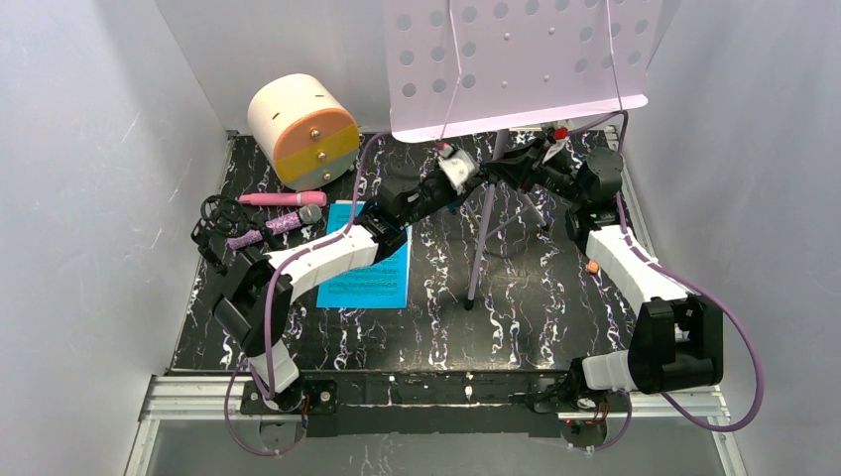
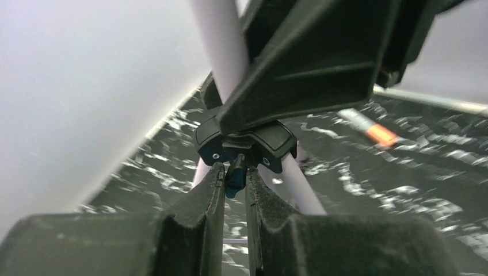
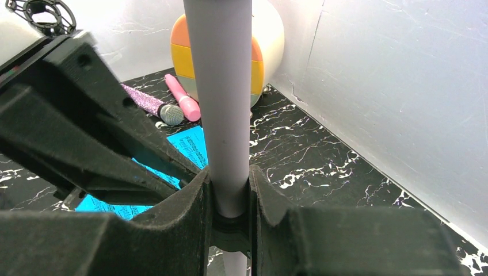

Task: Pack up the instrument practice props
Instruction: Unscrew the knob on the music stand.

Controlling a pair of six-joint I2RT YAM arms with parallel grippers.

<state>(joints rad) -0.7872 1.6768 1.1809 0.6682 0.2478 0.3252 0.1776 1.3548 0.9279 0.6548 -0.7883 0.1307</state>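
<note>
My right gripper clamps the lilac music-stand pole, upright. My left gripper, narrow, pinches the small blue tab under its black hub, dead ahead.

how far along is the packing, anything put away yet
Nothing looks packed yet. In hand: the right gripper clamps the music rack's pole while the left gripper pinches the blue tab at its leg hub. Still to go: pink microphone, purple microphone, black ring-shaped holder and blue sheet lie loose on the mat.
</note>
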